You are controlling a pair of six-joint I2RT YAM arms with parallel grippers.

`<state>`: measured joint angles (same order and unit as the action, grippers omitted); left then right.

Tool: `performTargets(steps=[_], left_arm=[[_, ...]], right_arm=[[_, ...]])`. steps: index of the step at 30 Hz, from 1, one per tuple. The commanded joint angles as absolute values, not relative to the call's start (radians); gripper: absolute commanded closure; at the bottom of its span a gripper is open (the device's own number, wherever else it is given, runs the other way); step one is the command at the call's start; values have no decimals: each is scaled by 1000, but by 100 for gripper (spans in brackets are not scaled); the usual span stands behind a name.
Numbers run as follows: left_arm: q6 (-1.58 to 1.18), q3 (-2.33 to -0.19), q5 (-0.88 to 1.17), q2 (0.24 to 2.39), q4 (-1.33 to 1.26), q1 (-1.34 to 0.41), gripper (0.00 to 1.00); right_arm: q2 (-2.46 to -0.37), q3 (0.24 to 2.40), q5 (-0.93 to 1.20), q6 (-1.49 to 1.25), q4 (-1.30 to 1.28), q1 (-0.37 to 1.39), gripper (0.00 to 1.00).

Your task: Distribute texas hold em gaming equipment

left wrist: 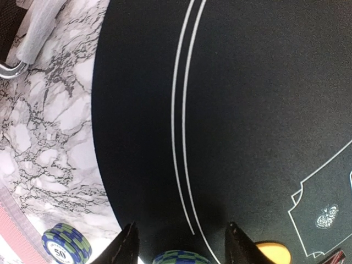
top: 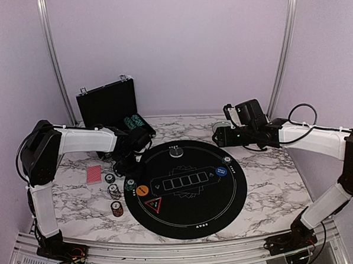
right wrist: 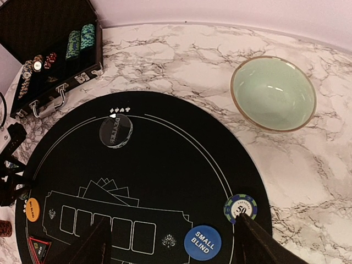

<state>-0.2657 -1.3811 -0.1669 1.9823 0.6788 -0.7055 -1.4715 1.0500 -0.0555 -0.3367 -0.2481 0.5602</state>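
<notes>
My left hand is apart, straddling a blue-green chip stack at the mat's edge without touching it. My right hand hangs apart over the mat, another chip by one fingertip.

pale lilac walls, two aluminium posts, white marble-patterned table under even light.
</notes>
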Motion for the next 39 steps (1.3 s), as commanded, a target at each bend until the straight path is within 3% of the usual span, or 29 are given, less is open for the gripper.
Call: performTargets(steps=[1,12,17,28,39], left_arm=[[-248,-1392,-171,1992,705,-699,48],[-245,-1357,-169,1973,705,-699,62],[-248,-1345,-168,1956,705,-699,64],[-250,-1333,-169,1946,703,-699,64],[-250,-1424,-184,1977,705,-687,56]], right_arm=[[-1449,1055,-73,-338,-259,571,26],[-1461,1065,-67,-339,-257,570,26],[-1463,1068,-65,-339,-258,571,26],[-1473,1071,-60,-344,-257,571,26],[-1464,1068,-74,-338,-265,571,26]])
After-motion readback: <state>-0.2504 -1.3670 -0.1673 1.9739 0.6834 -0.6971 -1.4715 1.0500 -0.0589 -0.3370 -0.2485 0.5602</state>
